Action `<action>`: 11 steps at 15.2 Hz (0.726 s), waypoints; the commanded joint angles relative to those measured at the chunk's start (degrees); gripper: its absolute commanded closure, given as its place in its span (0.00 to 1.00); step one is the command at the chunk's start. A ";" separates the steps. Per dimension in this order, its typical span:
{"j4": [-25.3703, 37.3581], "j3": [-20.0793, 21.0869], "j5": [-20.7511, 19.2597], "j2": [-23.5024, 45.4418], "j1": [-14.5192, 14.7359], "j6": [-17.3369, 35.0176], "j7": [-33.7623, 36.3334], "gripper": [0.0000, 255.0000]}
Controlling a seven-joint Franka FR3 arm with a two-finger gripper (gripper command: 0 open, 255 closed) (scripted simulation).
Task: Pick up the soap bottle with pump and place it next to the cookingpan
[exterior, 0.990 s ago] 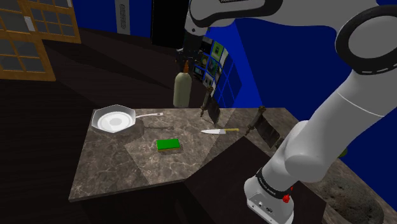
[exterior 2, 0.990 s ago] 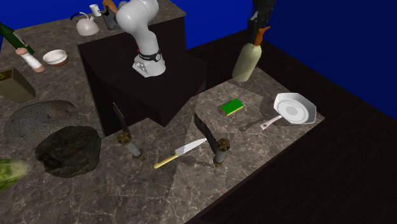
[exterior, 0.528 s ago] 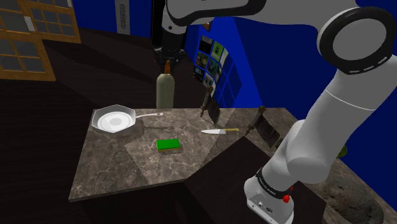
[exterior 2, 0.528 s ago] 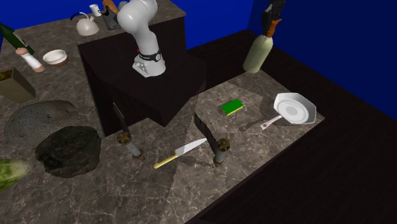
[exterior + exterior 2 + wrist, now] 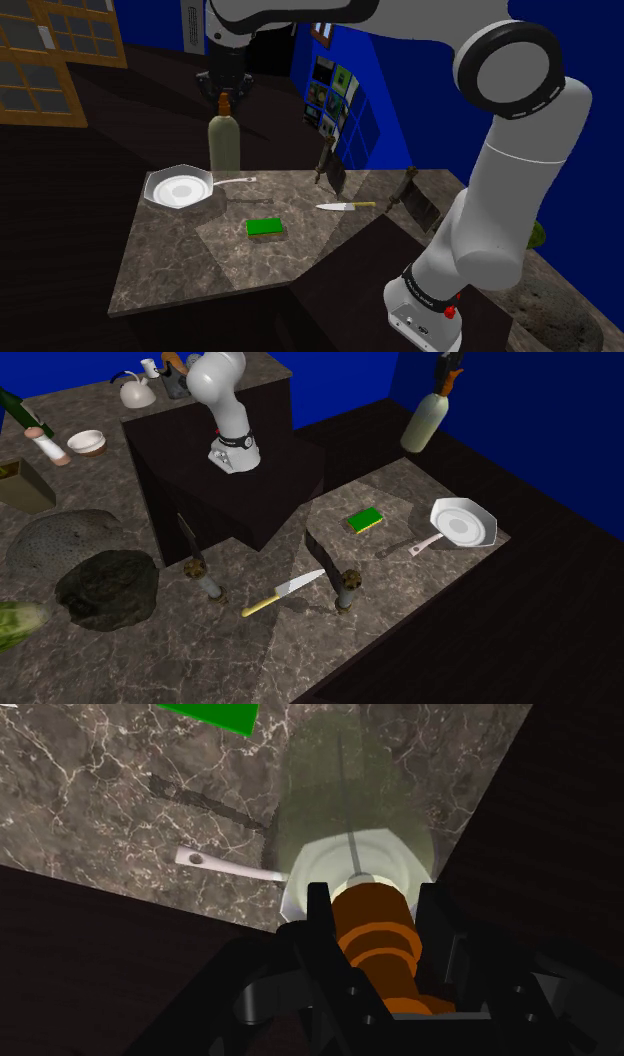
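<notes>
Gripping the orange pump [image 5: 375, 929] snug on both sides, my gripper [image 5: 226, 86] has the pale green soap bottle [image 5: 224, 142] hanging in the air, clear of the counter. Looking down past the fingers, the white frying pan [image 5: 178, 188] sits pretty much right underneath on the marble countertop [image 5: 180, 260], with the green sponge [image 5: 265, 227] near its handle.
</notes>
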 commanded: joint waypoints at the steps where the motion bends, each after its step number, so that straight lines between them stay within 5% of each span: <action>1: 4.09 0.78 -0.46 2.89 1.56 -1.25 2.39 1.00; 7: 22.38 2.13 -2.00 14.95 6.24 -7.70 7.84 1.00; 11: 44.71 2.34 -3.13 28.40 10.12 -16.69 10.53 1.00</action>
